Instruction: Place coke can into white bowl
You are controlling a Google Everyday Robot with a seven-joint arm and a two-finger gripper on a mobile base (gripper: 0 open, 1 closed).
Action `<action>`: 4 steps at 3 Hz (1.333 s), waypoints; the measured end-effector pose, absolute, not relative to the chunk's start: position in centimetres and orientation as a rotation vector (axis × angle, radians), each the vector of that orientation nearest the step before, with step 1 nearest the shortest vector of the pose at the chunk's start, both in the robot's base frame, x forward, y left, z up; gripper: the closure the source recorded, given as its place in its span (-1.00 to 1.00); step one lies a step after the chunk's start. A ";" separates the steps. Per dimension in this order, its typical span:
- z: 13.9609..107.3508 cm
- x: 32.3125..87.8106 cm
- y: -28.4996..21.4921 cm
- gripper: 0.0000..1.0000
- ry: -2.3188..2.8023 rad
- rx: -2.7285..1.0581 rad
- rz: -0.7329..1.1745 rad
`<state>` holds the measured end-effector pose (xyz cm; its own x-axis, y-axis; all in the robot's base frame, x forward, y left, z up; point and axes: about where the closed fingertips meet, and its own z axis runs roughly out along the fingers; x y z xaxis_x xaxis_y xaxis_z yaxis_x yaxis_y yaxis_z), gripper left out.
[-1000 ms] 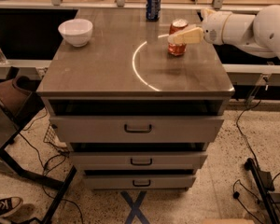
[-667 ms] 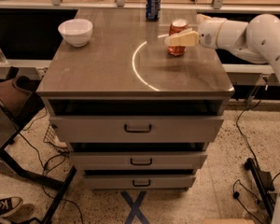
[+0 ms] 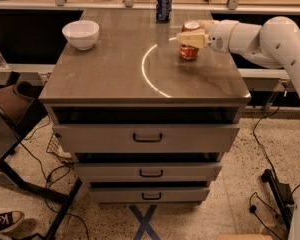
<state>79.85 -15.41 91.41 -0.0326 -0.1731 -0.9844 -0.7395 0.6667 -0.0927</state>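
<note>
1. On the far right of the cabinet top [image 3: 105, 79], the coke can [image 3: 189, 51] stands upright. The gripper [image 3: 190, 33] sits around its upper half. You cannot tell whether it is clamped yet.
2. Confirm a firm hold, lift straight up, then carry the can left to the white bowl [image 3: 81, 34] at the far left corner, staying clear of the dark blue can [image 3: 164, 5].
3. Lower it upright over the bowl's middle, since a rim hit could tip it.
4. Your white arm [image 3: 270, 39] reaches in from the right, forearm nearly level, wrist pointing left.
</note>
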 end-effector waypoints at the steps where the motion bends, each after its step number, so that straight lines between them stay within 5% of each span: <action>1: 91.3 79.9 -14.9 0.36 1.569 -0.779 0.543; 2: 91.2 79.9 -14.7 0.82 1.569 -0.781 0.547; 4: 93.7 80.5 -13.7 1.00 1.555 -0.808 0.550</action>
